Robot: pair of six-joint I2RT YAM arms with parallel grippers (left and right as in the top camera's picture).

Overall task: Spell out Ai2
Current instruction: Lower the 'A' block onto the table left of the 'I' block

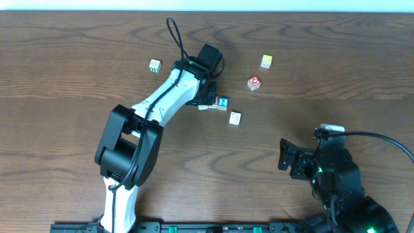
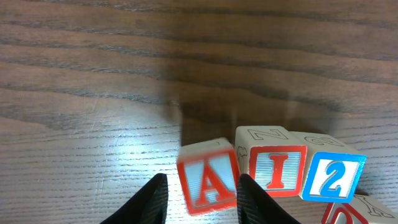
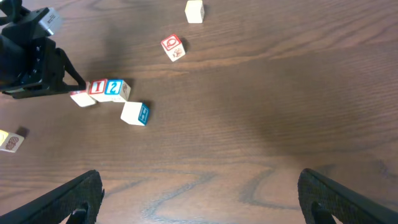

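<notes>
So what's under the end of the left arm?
The A block, tilted, sits between the fingers, next to the I block and 2 block. From above, the arm covers most of it. Whether the fingers grip it can't be told.

Lined up left to right: A cube (image 2: 208,183), red face, blurred; I cube (image 2: 273,171), red letter on white; 2 cube (image 2: 333,179), blue numeral on white.

Dark wood-grain table (image 1: 65,52) with a soft light sheen.
</notes>
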